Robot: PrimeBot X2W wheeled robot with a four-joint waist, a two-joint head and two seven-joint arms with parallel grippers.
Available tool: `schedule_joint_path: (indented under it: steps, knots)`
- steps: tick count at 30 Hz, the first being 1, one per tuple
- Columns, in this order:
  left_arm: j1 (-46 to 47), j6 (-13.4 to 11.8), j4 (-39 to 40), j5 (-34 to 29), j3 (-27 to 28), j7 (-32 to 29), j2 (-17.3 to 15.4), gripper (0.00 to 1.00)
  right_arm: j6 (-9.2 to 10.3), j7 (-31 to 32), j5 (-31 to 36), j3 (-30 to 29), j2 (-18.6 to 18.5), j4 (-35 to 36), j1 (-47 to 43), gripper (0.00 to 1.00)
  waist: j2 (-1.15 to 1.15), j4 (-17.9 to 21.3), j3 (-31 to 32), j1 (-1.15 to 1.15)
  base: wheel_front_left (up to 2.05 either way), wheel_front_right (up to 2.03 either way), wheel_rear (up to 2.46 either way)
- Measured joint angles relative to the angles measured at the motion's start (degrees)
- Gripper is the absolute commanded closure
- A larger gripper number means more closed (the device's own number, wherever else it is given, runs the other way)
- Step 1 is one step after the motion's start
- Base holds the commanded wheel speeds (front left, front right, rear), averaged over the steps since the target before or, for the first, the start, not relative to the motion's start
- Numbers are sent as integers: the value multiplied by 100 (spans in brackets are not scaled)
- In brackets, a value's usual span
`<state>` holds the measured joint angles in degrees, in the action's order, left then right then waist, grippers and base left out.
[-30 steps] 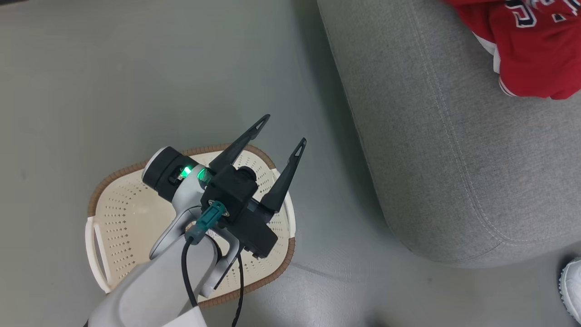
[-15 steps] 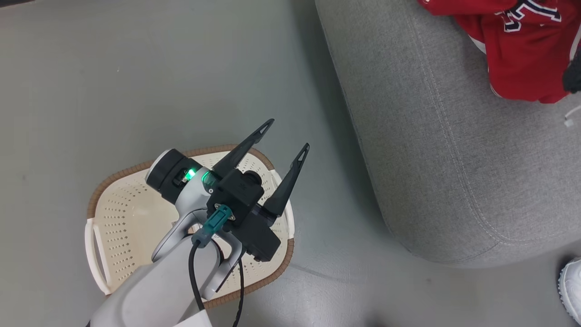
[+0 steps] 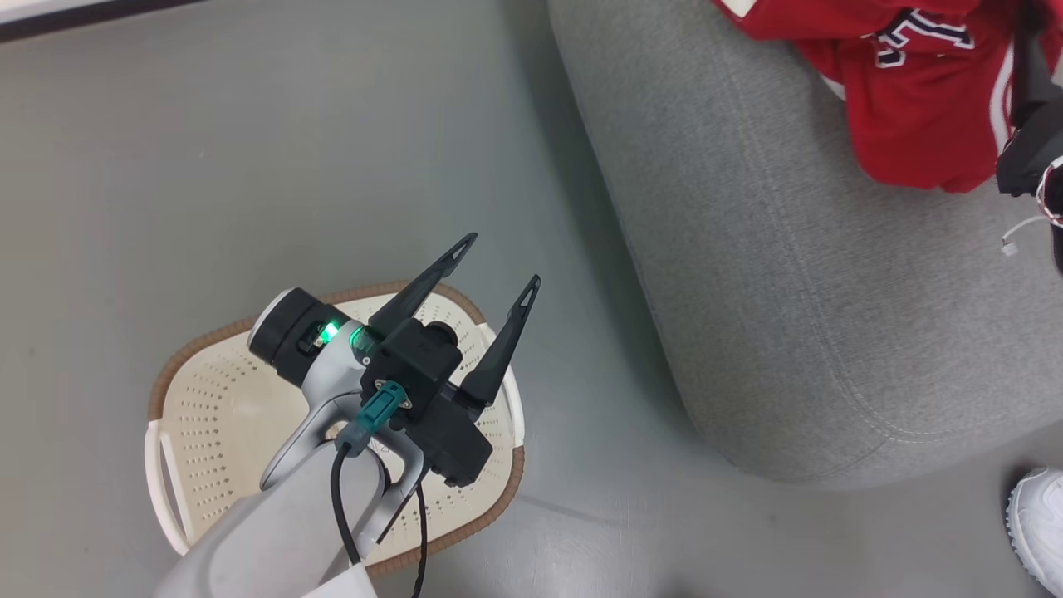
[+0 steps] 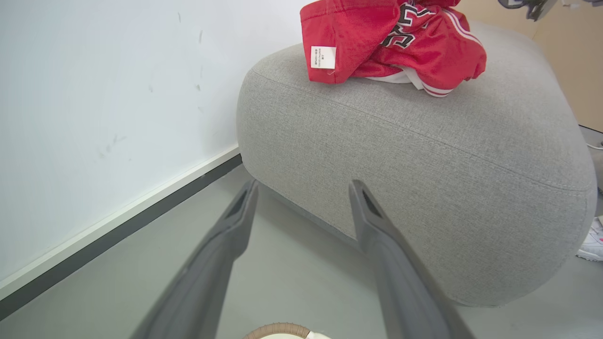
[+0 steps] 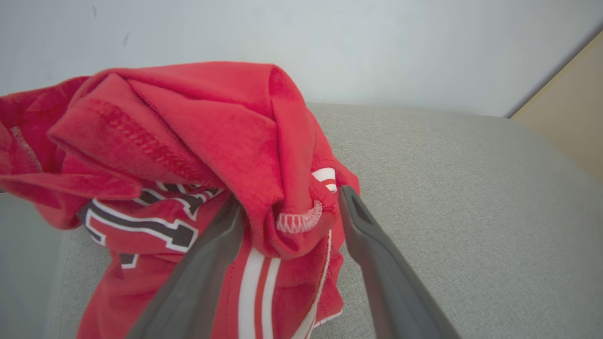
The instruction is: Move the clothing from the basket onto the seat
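Note:
The red clothing point(image 3: 905, 124) with white stripes and navy-and-white lettering lies bunched on top of the grey seat point(image 3: 789, 274). My right gripper point(image 5: 289, 197) is open, its two fingers standing on either side of a loose fold of the clothing point(image 5: 188, 141) on the seat point(image 5: 447, 188). A dark part of my right arm point(image 3: 1028, 141) shows at the right edge beside the clothing. My left gripper point(image 3: 504, 259) hangs open above the cream basket point(image 3: 216, 415), nothing between its fingers. The left wrist view looks past the left gripper point(image 4: 304, 186) at the seat point(image 4: 424, 155) and the clothing point(image 4: 391, 42).
The basket stands on the grey floor point(image 3: 249, 166), left of the seat. A person's white shoe point(image 3: 1038, 523) is on the floor at the seat's near right corner. A white wall with a dark baseboard point(image 4: 118, 221) runs behind. A loose white cable end point(image 3: 1009, 247) hangs over the seat.
The head camera has shifted, bringing more of the clothing into the picture. The dark end of my right arm has come further into view at the right edge. The left gripper stays open over the basket.

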<state>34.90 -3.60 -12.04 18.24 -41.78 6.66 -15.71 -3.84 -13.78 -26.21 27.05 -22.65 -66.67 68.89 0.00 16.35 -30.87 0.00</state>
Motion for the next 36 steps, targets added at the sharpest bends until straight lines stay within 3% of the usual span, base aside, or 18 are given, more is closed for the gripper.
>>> schedule_joint_path:
  steps: [10,20,29,36]
  knots:
    - [-222,-2,-234,238,62,160,78,0,-130,-49,99,166,67,79,-464,0,0,183,421,0,0,0,0]
    - [-428,-91,-519,621,336,465,412,0,-180,-51,218,249,-36,604,-824,0,-1,213,1106,-1,0,0,0]
    - [-818,-200,-848,813,726,606,517,0,-179,-52,256,176,44,999,-1318,0,-1,-50,1792,-1,0,0,0]
    - [-1445,-265,-1043,1029,1082,664,387,0,-162,-51,214,155,298,1267,-1994,0,-1,-415,2319,-1,0,0,0]
